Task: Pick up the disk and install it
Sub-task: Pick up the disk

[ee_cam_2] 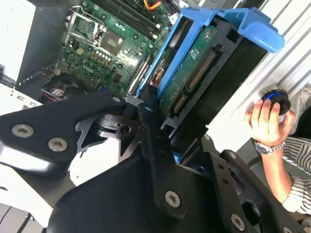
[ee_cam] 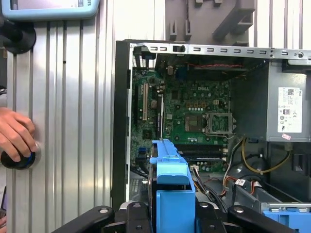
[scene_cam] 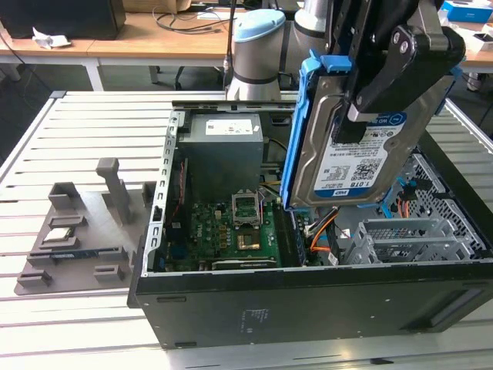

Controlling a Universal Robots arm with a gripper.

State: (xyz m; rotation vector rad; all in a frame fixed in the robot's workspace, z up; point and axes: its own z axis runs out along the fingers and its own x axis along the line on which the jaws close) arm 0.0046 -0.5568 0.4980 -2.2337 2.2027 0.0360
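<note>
The disk [scene_cam: 350,166], a silver hard drive with a white-and-blue label in a blue plastic caddy, hangs upright above the open computer case [scene_cam: 308,297]. It sits over the right half of the case in the exterior view, its lower edge just above the case's interior. My gripper [scene_cam: 368,104] is shut on the disk from above, one black finger lying across the labelled face. In the second wrist view the disk [ee_cam_2: 194,73] shows its green circuit-board side between the black fingers [ee_cam_2: 151,145]. In the first wrist view the caddy's blue edge [ee_cam: 171,191] stands over the motherboard [ee_cam: 194,116].
Inside the case are a motherboard [scene_cam: 231,231], a grey power supply [scene_cam: 223,150] and a metal drive cage [scene_cam: 416,239] with orange cables beside it. A grey fixture [scene_cam: 85,223] lies at the exterior view's left. A person's hand [ee_cam: 17,138] rests on a round button beside the case.
</note>
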